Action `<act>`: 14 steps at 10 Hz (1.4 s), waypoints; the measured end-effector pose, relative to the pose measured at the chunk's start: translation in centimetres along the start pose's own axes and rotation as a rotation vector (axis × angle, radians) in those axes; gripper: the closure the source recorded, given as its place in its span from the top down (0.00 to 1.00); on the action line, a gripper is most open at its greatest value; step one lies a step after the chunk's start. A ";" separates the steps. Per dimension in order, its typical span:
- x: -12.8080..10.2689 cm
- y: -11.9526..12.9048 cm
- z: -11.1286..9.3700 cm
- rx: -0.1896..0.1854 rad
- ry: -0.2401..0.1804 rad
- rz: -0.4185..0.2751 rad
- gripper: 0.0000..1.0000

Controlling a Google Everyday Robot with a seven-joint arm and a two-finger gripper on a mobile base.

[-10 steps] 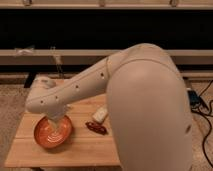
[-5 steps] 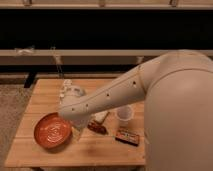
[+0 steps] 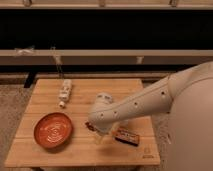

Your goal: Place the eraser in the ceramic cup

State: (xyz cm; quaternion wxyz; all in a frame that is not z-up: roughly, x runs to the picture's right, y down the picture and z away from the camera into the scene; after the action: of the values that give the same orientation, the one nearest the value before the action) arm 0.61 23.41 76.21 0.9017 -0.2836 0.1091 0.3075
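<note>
The eraser [image 3: 126, 136], a small dark block, lies on the wooden table [image 3: 45, 107] near its front right edge. My arm [image 3: 150, 100] reaches in from the right across the table. My gripper [image 3: 98, 136] hangs down from the wrist, just left of the eraser and close above the table top. The white ceramic cup is hidden behind the arm.
An orange-red bowl [image 3: 53, 130] with a ring pattern sits at the front left. A dark red elongated object [image 3: 90, 126] lies partly under the wrist. A pale white bottle [image 3: 65, 90] lies at the back left. Dark shelving runs behind the table.
The arm has swung right and forward, from over the bowl to the table's middle. The gripper now hangs beside the eraser. The arm now covers the cup.
</note>
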 end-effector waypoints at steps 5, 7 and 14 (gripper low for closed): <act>4.8 -3.5 3.9 -0.025 -0.002 0.005 0.80; 5.2 -4.2 4.3 -0.026 -0.001 -0.010 0.80; 6.1 -5.0 6.2 -0.036 0.010 -0.030 0.72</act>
State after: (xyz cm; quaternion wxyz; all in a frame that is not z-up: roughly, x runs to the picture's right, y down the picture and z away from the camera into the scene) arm 8.67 26.72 81.20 0.9004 -0.3030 0.1036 0.2944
